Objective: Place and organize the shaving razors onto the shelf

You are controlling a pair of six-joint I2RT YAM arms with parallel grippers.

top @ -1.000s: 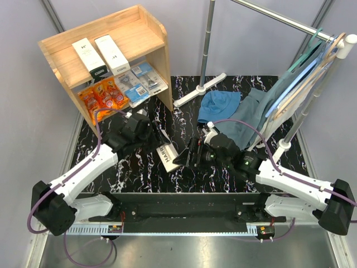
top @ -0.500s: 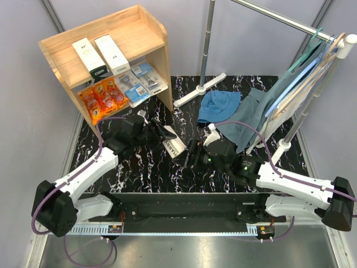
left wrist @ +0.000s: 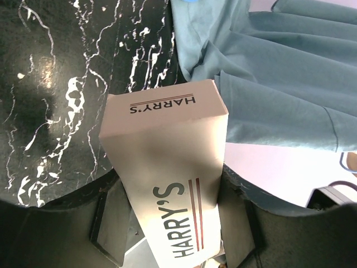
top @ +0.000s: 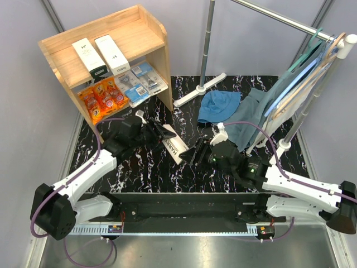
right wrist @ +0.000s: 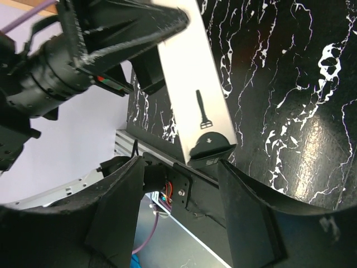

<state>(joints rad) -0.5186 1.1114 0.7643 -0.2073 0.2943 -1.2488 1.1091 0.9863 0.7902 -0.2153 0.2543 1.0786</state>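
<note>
Left wrist view: a long rectangular white carton printed "HARRY'S" [left wrist: 167,162] is clamped across its width between the two dark padded fingers [left wrist: 109,223] of the left gripper [top: 160,135], its smooth matte faces tilted up off the table [top: 139,167]. In the top external view this carton lies on the arm-base side of the shelf [top: 162,61], just beyond the shelf's right side panel. The right gripper [right wrist: 181,167] faces the carton's far end with its fingers spread apart; the dark end cap sits between them, and contact cannot be determined. The shelf is light, grained wood with solid side panels. Its top board carries two white cartons [top: 100,54] lying side by side. Its lower level holds glossy orange packs [top: 100,96] at the left and flat blue-and-clear blister packs [top: 138,81] at the right. The table surface is black with white marble veining. Well to the right of the shelf lie soft, crumpled blue cloths [top: 218,105] beside a metal tube rack [top: 207,39].
</note>
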